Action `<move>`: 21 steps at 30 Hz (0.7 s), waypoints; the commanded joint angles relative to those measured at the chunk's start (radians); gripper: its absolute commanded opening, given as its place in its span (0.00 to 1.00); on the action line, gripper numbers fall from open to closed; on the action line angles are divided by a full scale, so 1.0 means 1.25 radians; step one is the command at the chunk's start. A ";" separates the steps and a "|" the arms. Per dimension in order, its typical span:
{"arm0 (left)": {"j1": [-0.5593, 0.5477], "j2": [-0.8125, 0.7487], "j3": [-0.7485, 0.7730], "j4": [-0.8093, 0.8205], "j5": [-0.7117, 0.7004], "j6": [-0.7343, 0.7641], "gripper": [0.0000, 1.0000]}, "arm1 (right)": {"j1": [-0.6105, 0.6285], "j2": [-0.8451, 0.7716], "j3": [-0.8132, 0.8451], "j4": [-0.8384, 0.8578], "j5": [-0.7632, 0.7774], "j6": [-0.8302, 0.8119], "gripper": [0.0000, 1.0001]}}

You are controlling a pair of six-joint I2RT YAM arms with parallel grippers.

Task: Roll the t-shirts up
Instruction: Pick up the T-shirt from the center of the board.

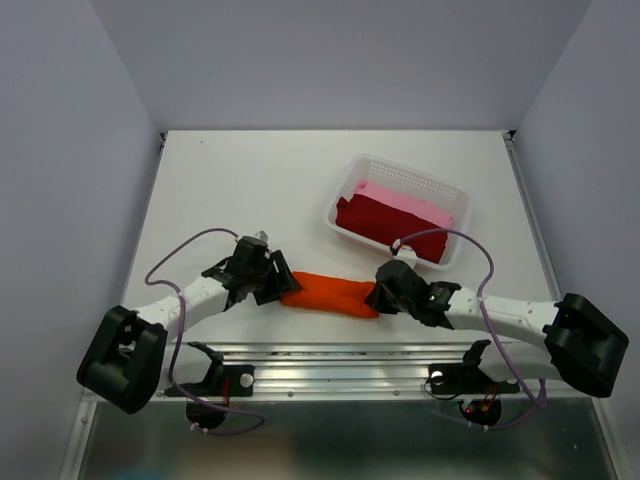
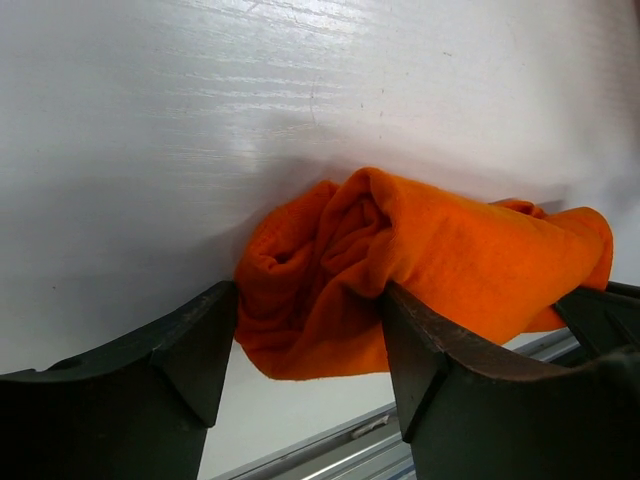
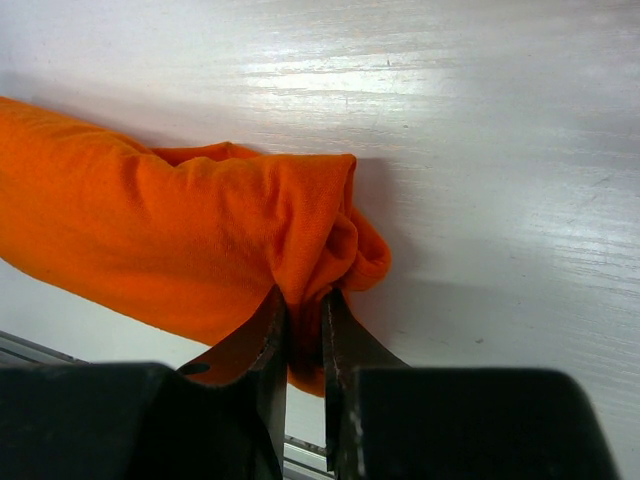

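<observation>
The orange t-shirt [image 1: 330, 293] lies rolled into a log on the counter [image 1: 250, 180], near its near edge. The left end effector [image 1: 277, 283] stands wide open, its fingers on either side of the roll's left end. The right end effector [image 3: 305, 300] is almost closed, pinching a fold at the roll's right end. To the far right, a white basket [image 1: 400, 175] holds a dark red t-shirt [image 1: 385, 222] and a pale pink t-shirt [image 1: 405, 200].

Bright, even overhead light. In my wrist views, streaky white glare crosses the table [image 2: 300, 60]; soft shadow hugs the orange t-shirt [image 2: 450, 260]; my left gripper [image 2: 305, 300], close up, looks dark and blurred.
</observation>
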 commanded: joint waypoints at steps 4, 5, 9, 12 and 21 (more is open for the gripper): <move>-0.020 0.046 -0.006 0.030 0.026 0.019 0.61 | -0.004 0.026 0.026 -0.017 0.003 -0.015 0.01; -0.023 0.050 -0.001 0.033 0.029 0.019 0.58 | -0.004 0.028 0.027 -0.017 0.001 -0.015 0.01; -0.031 0.052 0.006 0.032 0.034 0.015 0.37 | -0.004 0.034 0.029 -0.015 0.004 -0.017 0.01; -0.033 0.042 0.012 0.031 0.042 0.013 0.24 | -0.004 0.038 0.032 -0.015 0.006 -0.016 0.01; -0.036 -0.056 0.119 -0.107 -0.081 0.032 0.00 | -0.004 -0.045 0.081 -0.081 0.049 -0.029 0.01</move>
